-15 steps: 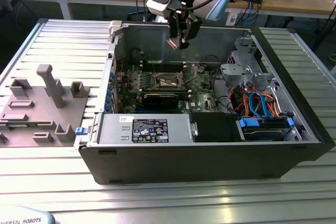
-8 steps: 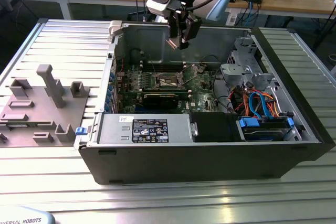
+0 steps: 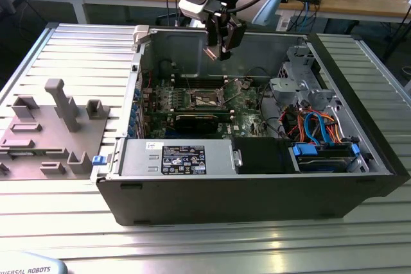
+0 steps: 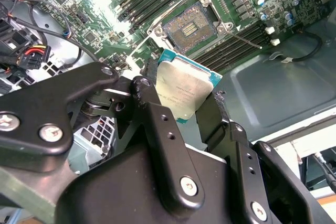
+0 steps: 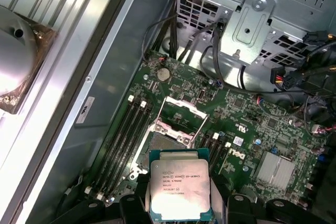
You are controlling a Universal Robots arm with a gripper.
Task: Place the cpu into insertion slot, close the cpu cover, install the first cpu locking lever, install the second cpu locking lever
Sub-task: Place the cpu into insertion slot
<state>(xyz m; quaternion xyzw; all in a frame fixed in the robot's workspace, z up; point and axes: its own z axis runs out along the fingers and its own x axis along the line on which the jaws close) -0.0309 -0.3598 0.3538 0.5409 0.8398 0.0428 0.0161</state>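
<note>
My gripper [image 3: 220, 44] hangs above the open computer case, over the green motherboard [image 3: 247, 110]. It is shut on the cpu [image 5: 180, 191], a flat silver-topped square chip held by its edges between the black fingers [image 4: 152, 114]. In the second wrist view the cpu [image 4: 185, 90] is tilted and sits well clear of the insertion slot [image 4: 190, 27], whose dark centre is bare. The cpu cover [image 5: 181, 115] stands swung up and open behind the slot [image 5: 164, 142]. A thin locking lever [image 4: 244, 38] sticks out beside the socket.
A metal drive cage [image 3: 294, 76] and blue and orange cables [image 3: 316, 126] fill the case on the exterior view's right. The power supply [image 3: 173, 157] lies along the near wall. A grey fixture plate [image 3: 51, 126] sits outside, on the exterior view's left. Memory slots [image 5: 123, 135] flank the socket.
</note>
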